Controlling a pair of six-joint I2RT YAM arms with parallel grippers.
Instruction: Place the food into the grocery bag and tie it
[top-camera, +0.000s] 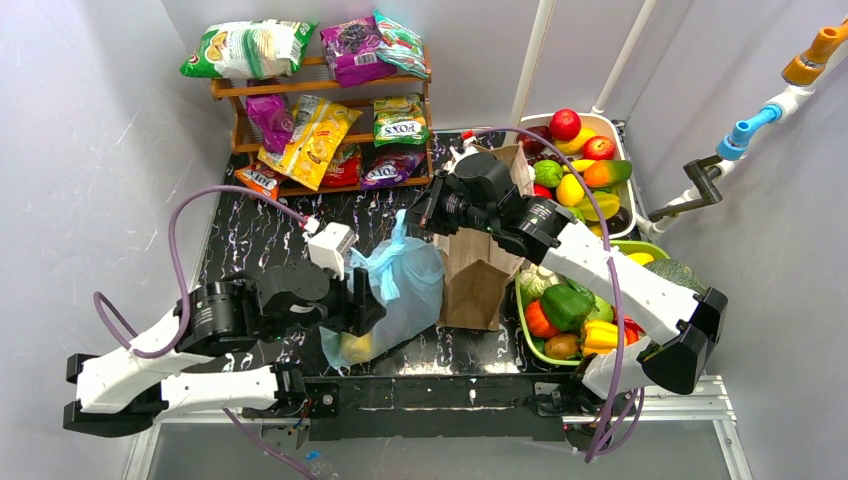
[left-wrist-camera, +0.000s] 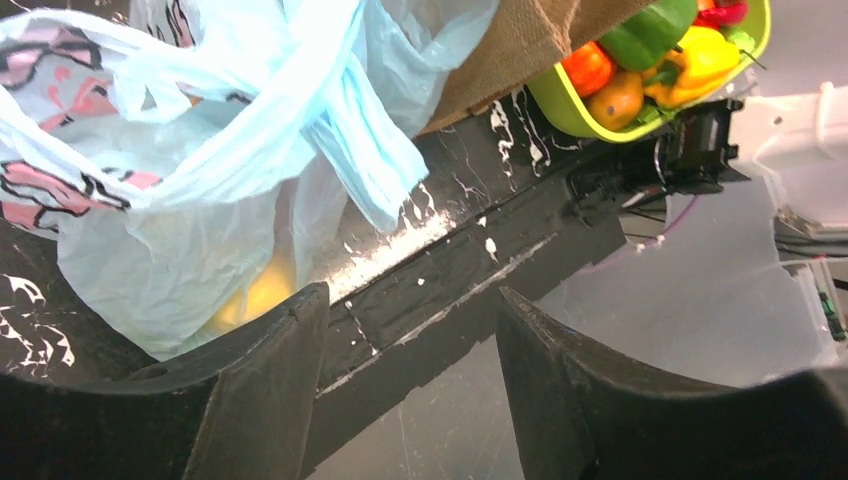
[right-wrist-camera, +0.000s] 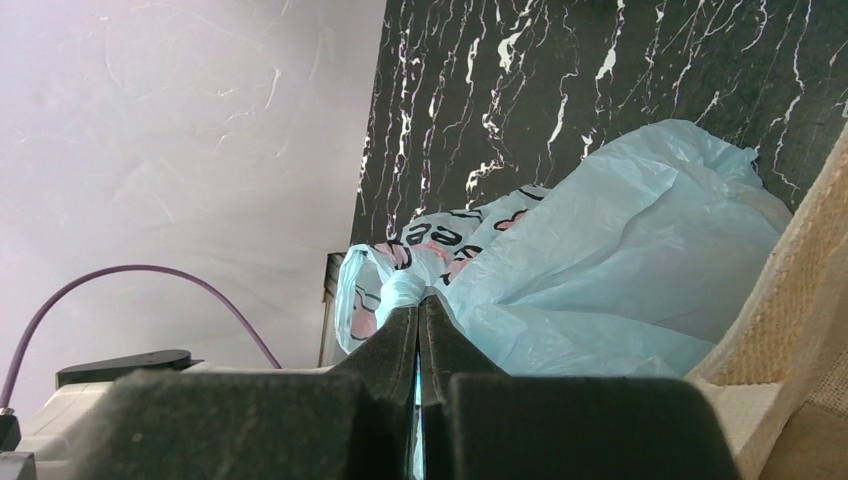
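Note:
The light-blue grocery bag (top-camera: 405, 285) sits mid-table with its handles gathered upward. A yellow piece of food (top-camera: 356, 346) shows through its lower wall, also in the left wrist view (left-wrist-camera: 250, 295). My right gripper (top-camera: 418, 216) is shut on the bag's twisted handle; in the right wrist view its jaws (right-wrist-camera: 420, 305) pinch blue plastic, with the bag (right-wrist-camera: 610, 260) just beyond. My left gripper (top-camera: 364, 300) is open and empty at the bag's left side. In the left wrist view (left-wrist-camera: 410, 293) the bag (left-wrist-camera: 150, 200) and a hanging handle strand (left-wrist-camera: 360, 150) lie above the fingers.
A brown paper bag (top-camera: 478, 262) lies right of the grocery bag, against it. A green tray (top-camera: 528, 345) of peppers and other vegetables sits at front right, a white bin (top-camera: 622, 135) of fruit behind it. A wooden shelf (top-camera: 300, 90) of snack packets stands at back left.

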